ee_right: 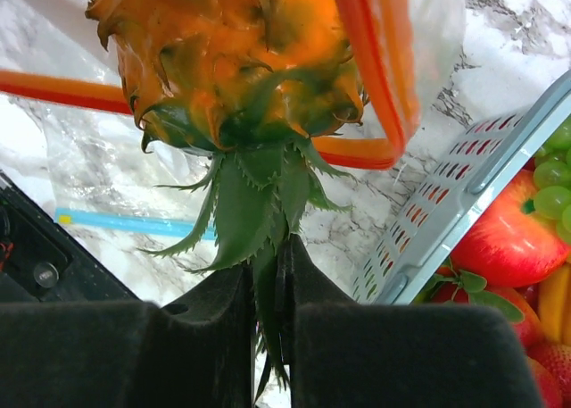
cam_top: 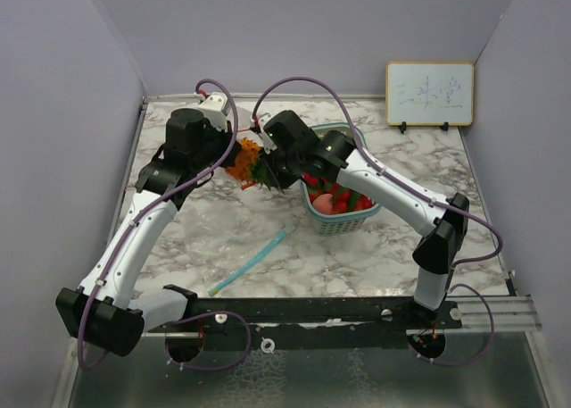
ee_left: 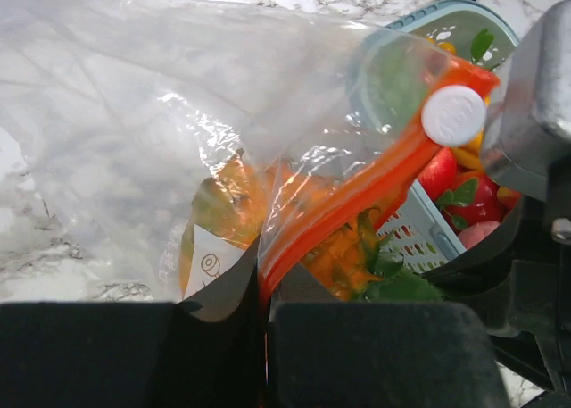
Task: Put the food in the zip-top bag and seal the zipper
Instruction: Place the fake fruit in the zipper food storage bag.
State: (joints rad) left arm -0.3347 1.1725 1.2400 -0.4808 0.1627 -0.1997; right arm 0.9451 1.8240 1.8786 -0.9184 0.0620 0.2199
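Left pincer: pressed together on the orange zipper of the bag, which hangs over the tabletop. Right pincer: pinching the leaf crown of the pineapple, whose body sits at the bag mouth. Other food lies in the basket.

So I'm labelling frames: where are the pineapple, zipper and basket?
pineapple (ee_right: 232, 60), right wrist view, its orange body
zipper (ee_left: 357, 198), left wrist view, the orange strip
basket (ee_right: 437, 212), right wrist view, its perforated wall
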